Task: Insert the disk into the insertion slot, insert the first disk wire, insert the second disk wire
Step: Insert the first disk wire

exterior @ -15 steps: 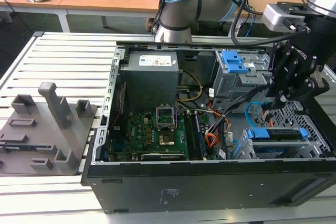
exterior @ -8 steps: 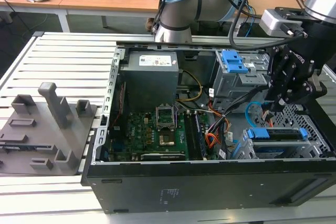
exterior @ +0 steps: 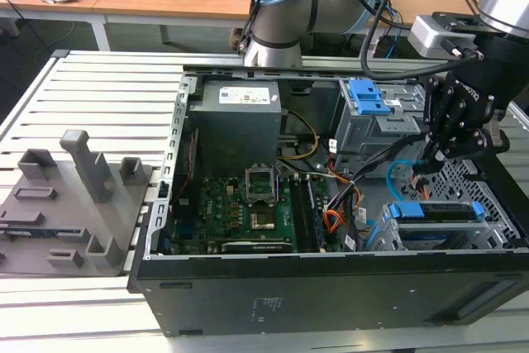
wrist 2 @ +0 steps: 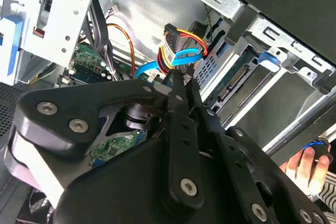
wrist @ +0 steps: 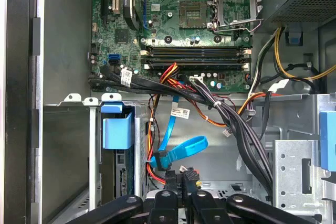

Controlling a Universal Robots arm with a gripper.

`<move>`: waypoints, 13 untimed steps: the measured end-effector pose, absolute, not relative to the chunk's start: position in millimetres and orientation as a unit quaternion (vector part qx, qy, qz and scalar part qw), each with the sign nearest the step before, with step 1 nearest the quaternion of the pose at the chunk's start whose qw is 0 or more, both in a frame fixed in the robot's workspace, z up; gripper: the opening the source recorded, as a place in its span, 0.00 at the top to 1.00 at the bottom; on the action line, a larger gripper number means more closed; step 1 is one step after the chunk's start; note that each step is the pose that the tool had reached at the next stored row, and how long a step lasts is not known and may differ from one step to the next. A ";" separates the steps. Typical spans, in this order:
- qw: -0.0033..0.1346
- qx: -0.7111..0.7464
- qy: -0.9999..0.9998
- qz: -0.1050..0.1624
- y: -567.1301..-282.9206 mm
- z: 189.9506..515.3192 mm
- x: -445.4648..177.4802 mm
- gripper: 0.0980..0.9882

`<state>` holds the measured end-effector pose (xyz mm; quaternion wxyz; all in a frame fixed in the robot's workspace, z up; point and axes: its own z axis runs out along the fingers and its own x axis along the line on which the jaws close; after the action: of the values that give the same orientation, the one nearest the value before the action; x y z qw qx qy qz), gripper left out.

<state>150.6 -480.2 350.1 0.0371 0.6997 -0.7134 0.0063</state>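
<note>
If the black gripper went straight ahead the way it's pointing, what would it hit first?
Most likely the looped thin flat light-blue cable just ahead of the gripper, beside the orange-red-black wire bundle, though depth is unclear.

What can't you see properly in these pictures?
Second wrist view: the hand covers where the blue cable ends.
First wrist view: the disk sits edge-on in its metal slot, label hidden.
Exterior view: the computer case hides the disk's lower part.
</note>
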 end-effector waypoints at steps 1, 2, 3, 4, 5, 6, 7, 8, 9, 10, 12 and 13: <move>0.037 0.700 -0.713 0.006 -480.3 350.1 150.6 0.93; 0.037 0.700 -0.713 0.006 -480.2 350.1 150.6 0.93; 0.037 0.700 -0.713 0.006 -480.5 349.8 150.6 0.93; 0.037 0.700 -0.713 0.006 -480.6 350.0 152.3 0.93; 0.037 0.700 -0.713 0.006 -480.7 350.0 155.6 0.93; 0.037 0.700 -0.713 0.006 -480.8 349.9 156.2 0.93; 0.037 0.700 -0.713 0.006 -481.6 349.9 156.3 0.93; 0.038 0.700 -0.713 0.006 -484.5 349.9 156.3 0.93; 0.037 0.700 -0.713 0.006 -487.9 349.9 156.3 0.93; 0.037 0.700 -0.713 0.006 -492.7 349.9 156.3 0.93; 0.037 0.700 -0.713 0.006 -495.8 349.9 156.3 0.93; 0.037 0.700 -0.713 0.006 -499.0 349.9 156.3 0.93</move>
<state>156.3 -499.0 349.9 0.0375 0.6997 -0.7134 0.0059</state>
